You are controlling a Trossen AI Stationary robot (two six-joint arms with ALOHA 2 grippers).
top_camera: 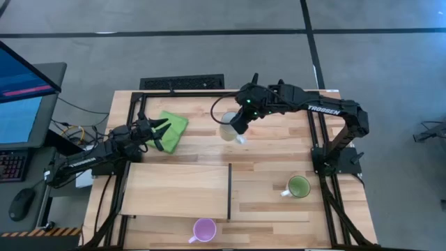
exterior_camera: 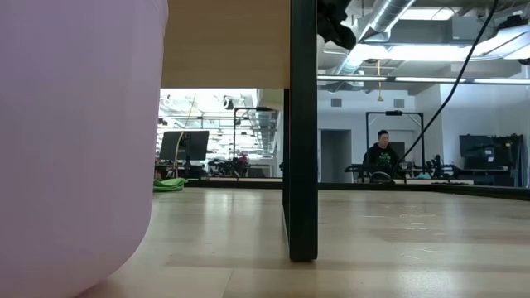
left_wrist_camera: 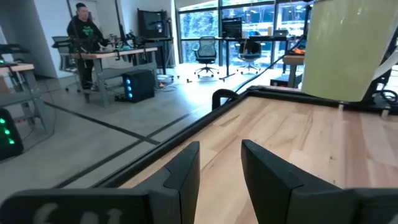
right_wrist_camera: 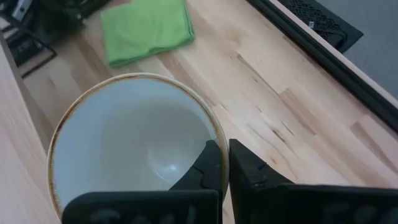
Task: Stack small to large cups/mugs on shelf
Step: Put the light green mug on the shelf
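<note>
My right gripper (top_camera: 239, 130) is shut on the white mug (top_camera: 228, 131) (right_wrist_camera: 134, 149) above the middle of the table's far half. The left wrist view shows the white mug (left_wrist_camera: 345, 50) high up. A green mug (top_camera: 299, 187) stands at the right. A purple mug (top_camera: 204, 229) (exterior_camera: 74, 141) stands at the near edge. The shelf (top_camera: 174, 189) is a pale board with a dark strip (top_camera: 230, 192) along its right end. In the low view the shelf (exterior_camera: 228, 41) stands raised on a dark upright panel (exterior_camera: 302, 132). My left gripper (top_camera: 159, 134) (left_wrist_camera: 221, 168) waits open at the far left, beside a green cloth, holding nothing. My right gripper holds the white mug by its rim (right_wrist_camera: 216, 132), one finger (right_wrist_camera: 208, 165) inside the bowl and the other (right_wrist_camera: 249, 171) outside the wall. The fingers slant down from above. The mug is lifted clear of the table, its mouth up.
A folded green cloth (top_camera: 173, 129) (right_wrist_camera: 146, 28) lies at the far left by my left gripper. A dark frame rail (right_wrist_camera: 311, 43) runs along the table's far edge. Bare wood lies between the shelf and the green mug. A person (exterior_camera: 383, 153) stands far off in the room.
</note>
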